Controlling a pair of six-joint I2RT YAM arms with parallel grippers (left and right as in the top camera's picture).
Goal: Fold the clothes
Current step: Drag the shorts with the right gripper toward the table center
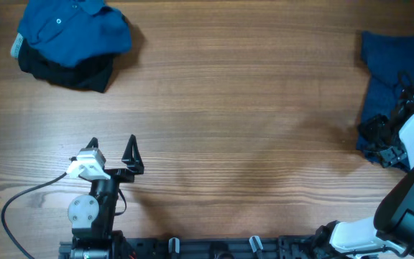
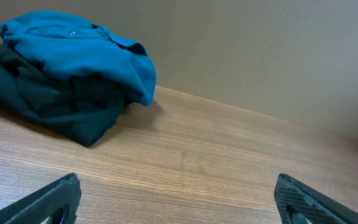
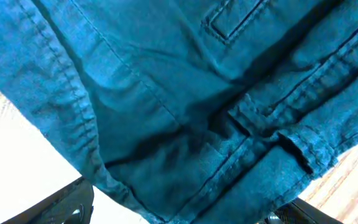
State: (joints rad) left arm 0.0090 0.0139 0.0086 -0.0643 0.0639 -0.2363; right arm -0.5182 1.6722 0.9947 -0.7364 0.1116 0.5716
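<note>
A dark blue denim-like garment [image 1: 390,72] lies at the table's right edge. My right gripper [image 1: 378,140] is at its lower left corner. In the right wrist view the garment [image 3: 197,93] fills the frame with seams and a hem, and the right gripper's [image 3: 185,214] fingers stand wide apart, open, on either side of the cloth. My left gripper [image 1: 112,147] is open and empty over bare wood near the front left; in the left wrist view [image 2: 179,205] only table lies between its fingers.
A folded blue shirt [image 1: 70,32] sits on a folded black garment [image 1: 70,72] at the back left corner; both also show in the left wrist view, the shirt [image 2: 73,50] on top of the black one [image 2: 48,99]. A black cable [image 1: 27,198] loops at the front left.
</note>
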